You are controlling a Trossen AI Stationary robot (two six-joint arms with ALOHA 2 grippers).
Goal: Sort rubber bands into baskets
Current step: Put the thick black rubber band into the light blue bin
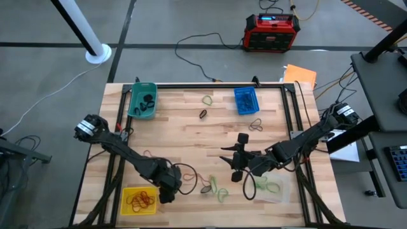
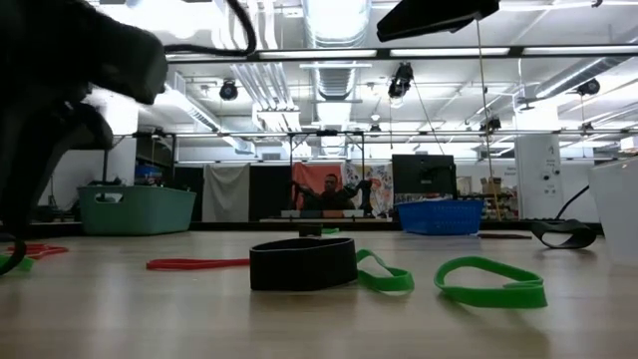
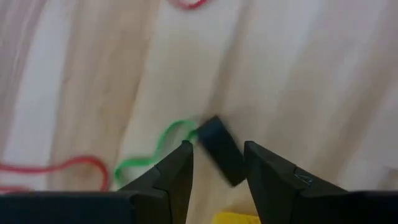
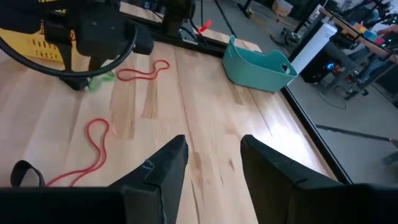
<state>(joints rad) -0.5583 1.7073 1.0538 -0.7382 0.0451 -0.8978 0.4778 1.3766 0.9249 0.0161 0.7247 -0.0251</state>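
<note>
Four baskets sit on the tabletop: teal basket (image 1: 142, 100) at the far left corner, blue basket (image 1: 246, 100) toward the far right, yellow basket (image 1: 139, 200) at the near left corner w/ red-orange bands inside, clear basket (image 1: 275, 189) near the right of the near edge w/ green bands in it. Loose rubber bands lie mostly along the near edge btw. the yellow and clear baskets, a few more up by the far edge.

Left gripper (image 1: 166, 192) hangs low just beside the yellow basket; its wrist view shows the fingers (image 3: 176, 171) parted and empty, w/ a black band (image 3: 220, 150) and a green band (image 3: 160, 147) right ahead of them. Right gripper (image 1: 236, 166) hovers mid-table, fingers (image 4: 163, 168) parted, nothing held.

We judge the step as a pick approach on the black band, sorting partly done. Next: we'd lower the left gripper, straddle the black band w/o snagging the green one touching it, close, then carry it to its basket.
</note>
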